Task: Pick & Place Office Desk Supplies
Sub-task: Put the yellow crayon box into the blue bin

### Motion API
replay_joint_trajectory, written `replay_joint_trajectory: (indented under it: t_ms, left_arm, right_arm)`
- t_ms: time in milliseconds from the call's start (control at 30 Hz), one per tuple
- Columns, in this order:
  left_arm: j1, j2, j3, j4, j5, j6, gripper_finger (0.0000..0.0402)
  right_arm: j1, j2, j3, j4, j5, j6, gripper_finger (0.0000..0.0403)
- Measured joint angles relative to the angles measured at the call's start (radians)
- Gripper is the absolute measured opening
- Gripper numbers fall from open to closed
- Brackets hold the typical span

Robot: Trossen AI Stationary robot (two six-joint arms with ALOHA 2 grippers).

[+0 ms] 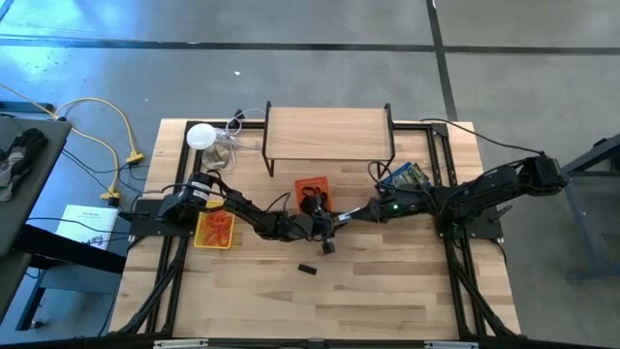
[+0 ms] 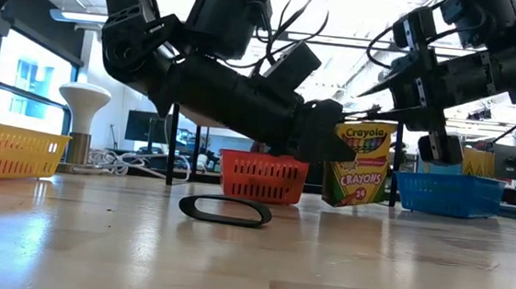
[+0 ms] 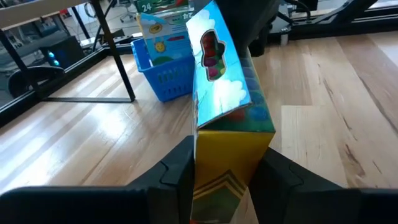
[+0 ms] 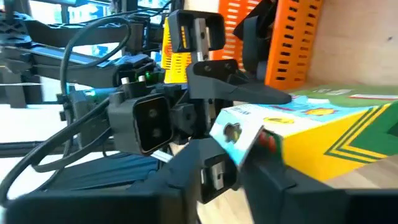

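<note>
A yellow Crayola crayon box (image 2: 360, 166) stands upright at mid-table, its bottom about level with the tabletop. My left gripper (image 3: 227, 180) comes at it from the table's left and is shut on it. My right gripper (image 4: 233, 165) reaches in from the right at the box's top. It is open a little, one finger on each side of the box's white flap (image 4: 235, 134). A black looped piece (image 2: 225, 209) lies flat on the table nearer the front edge. Red-orange pieces (image 1: 215, 228) lie in the yellow tray. My left gripper pinches the crayon box between its two fingers, one finger (image 3: 177, 171) on each of two opposite faces, at the yellow end (image 3: 233, 146) nearest the wrist. The fingers come nearly level from the table's left. The box stands upright; whether its bottom touches the table I cannot tell. My right gripper has its fingers beside the flap; I cannot tell whether they touch it.
An orange tray (image 2: 263, 177) stands just behind the box. A blue tray (image 2: 448, 194) stands at the right with a packet in it, and a yellow tray (image 2: 8, 151) at the left. A wooden shelf (image 1: 329, 136) and a white lamp (image 1: 201, 137) stand at the back.
</note>
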Motion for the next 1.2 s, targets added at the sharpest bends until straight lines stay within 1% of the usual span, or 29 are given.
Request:
replay_joint_trajectory:
  t_ms: [167,300,400,433,600,700,733,800,867,967,1033,1133,1200]
  left_arm:
    - [0.0,0.0,0.0,0.002,-0.002,0.026,0.0109]
    - [-0.008,0.0,0.0,0.003,-0.004,0.052,0.0109]
    - [-0.019,0.0,0.0,0.007,-0.004,0.052,0.0109]
    - [-0.024,0.0,0.0,0.011,-0.004,0.052,0.0109]
    - [-0.064,-0.036,-0.001,-0.005,-0.005,0.052,0.0109]
    - [-0.103,-0.101,0.0,-0.072,-0.005,0.052,0.0109]
    - [-0.115,-0.131,0.0,-0.12,-0.005,0.047,0.0109]
    - [-0.137,-0.191,0.0,-0.222,0.001,0.008,0.011]
    - [-0.151,-0.268,0.0,-0.355,0.028,-0.056,0.0111]
    - [-0.153,-0.381,0.0,-0.519,0.143,-0.188,0.0112]
    - [-0.142,-0.439,0.0,-0.589,0.244,-0.283,0.0112]
    - [-0.129,-0.495,0.0,-0.621,0.386,-0.375,0.0112]
    - [-0.126,-0.505,0.0,-0.605,0.439,-0.407,0.0112]
  right_arm:
    - [0.013,0.0,0.0,0.06,-0.039,0.008,0.0161]
    - [0.013,0.0,0.0,0.148,-0.147,-0.008,0.019]
    - [0.02,0.0,0.0,0.187,-0.226,-0.01,0.0196]
    - [0.029,0.0,0.0,0.206,-0.238,-0.014,0.0196]
    - [0.11,0.0,0.0,0.292,-0.251,-0.067,0.0193]
    - [0.191,0.0,0.0,0.366,-0.253,-0.137,0.0192]
    - [0.225,0.0,0.0,0.391,-0.252,-0.175,0.0192]
    - [0.306,-0.001,0.0,0.416,-0.225,-0.279,0.0192]
    - [0.391,0.0,0.0,0.415,-0.169,-0.41,0.0193]
    - [0.5,0.0,0.0,0.397,-0.069,-0.623,0.0193]
    - [0.562,0.006,0.0,0.394,0.043,-0.751,0.0193]
    - [0.622,0.025,0.0,0.405,0.222,-0.889,0.0193]
    - [0.633,0.037,0.0,0.416,0.33,-0.945,0.0193]
